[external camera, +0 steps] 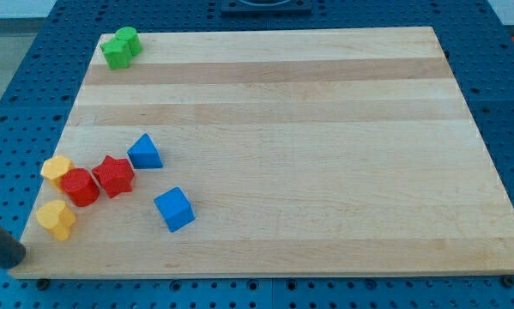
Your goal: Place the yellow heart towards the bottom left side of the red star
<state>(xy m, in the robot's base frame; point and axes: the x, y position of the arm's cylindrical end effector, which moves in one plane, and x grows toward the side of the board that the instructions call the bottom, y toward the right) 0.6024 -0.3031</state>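
The yellow heart [57, 220] lies near the board's bottom left corner. The red star [113, 176] sits up and to the right of it, with a red round block [81, 187] touching the star's left side and lying between the two. My tip [13, 258] shows at the view's bottom left, just off the board's left edge. It is below and to the left of the yellow heart, a short gap apart from it.
A second yellow block [57, 168] touches the red round block's upper left. A blue triangle [144, 152] sits by the star's upper right, and a blue cube [174, 209] lies lower right. Two green blocks [121, 47] stand in the top left corner of the wooden board [308, 129].
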